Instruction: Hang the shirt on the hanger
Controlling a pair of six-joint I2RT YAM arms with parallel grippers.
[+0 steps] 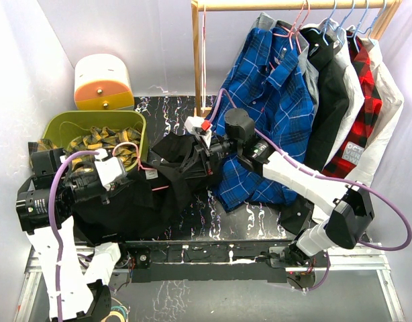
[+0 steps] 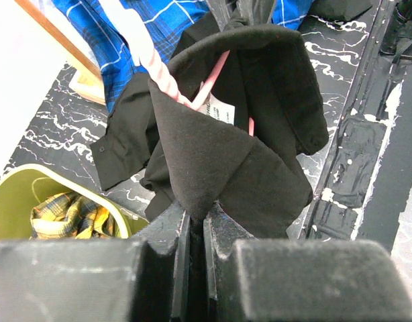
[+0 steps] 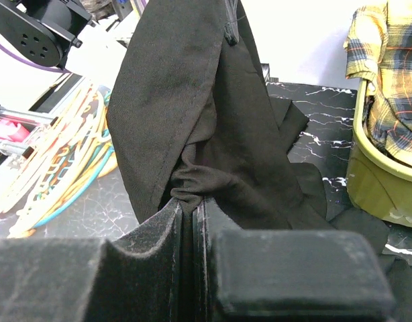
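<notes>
- The shirt (image 1: 159, 191) lies heaped on the left half of the bench (image 1: 206, 225), with one part lifted between the two arms.
- Its near hem is close to the front edge of the bench. Its left side touches the bin (image 1: 92, 115).
- The left gripper (image 2: 196, 225) is clamped on a folded point of the shirt.
- The right gripper (image 3: 192, 211) is pinched together on a bunched fold of the shirt, which hangs up from its fingers.
- The hanger (image 2: 216, 70) is inside the raised fabric. Only its hook and short pink stretches show, beside a white label.
- Open room: a bare strip of bench runs along the front, between the shirt and the hanging blue plaid shirt (image 1: 273, 100). The wooden post (image 1: 196, 60) stands just behind the right gripper.
- Count: two grippers, one black shirt, one pink hanger, one bin with one yellow plaid shirt (image 1: 98, 139).
- On the rail (image 1: 293, 5) hang one blue plaid shirt, one red plaid shirt (image 1: 360, 107) and others too overlapped to count.
</notes>
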